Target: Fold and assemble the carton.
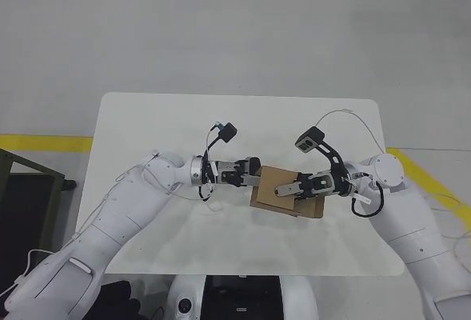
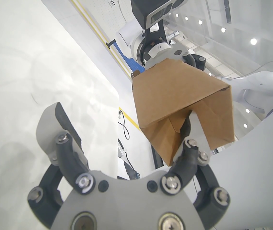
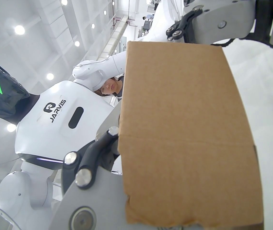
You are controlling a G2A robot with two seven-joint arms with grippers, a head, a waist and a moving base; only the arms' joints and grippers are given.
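A brown cardboard carton (image 1: 277, 189), partly folded, is held above the middle of the white table. My right gripper (image 1: 289, 190) is shut on it from the right, one finger lying across its top panel. In the right wrist view the carton (image 3: 186, 125) hides most of that gripper; one finger (image 3: 110, 123) shows at its edge. My left gripper (image 2: 124, 111) is open at the carton's left end. One of its fingertips (image 2: 192, 123) touches the folded end flap of the carton (image 2: 179, 96); the other stands clear of it. The left gripper (image 3: 265, 22) also appears beyond the carton's far edge.
The white table (image 1: 139, 128) has bare room to the left, the back and the front of the arms. A thin white cable (image 1: 355, 116) lies at its back right corner. A dark frame (image 1: 3, 184) stands on the floor beyond the left edge.
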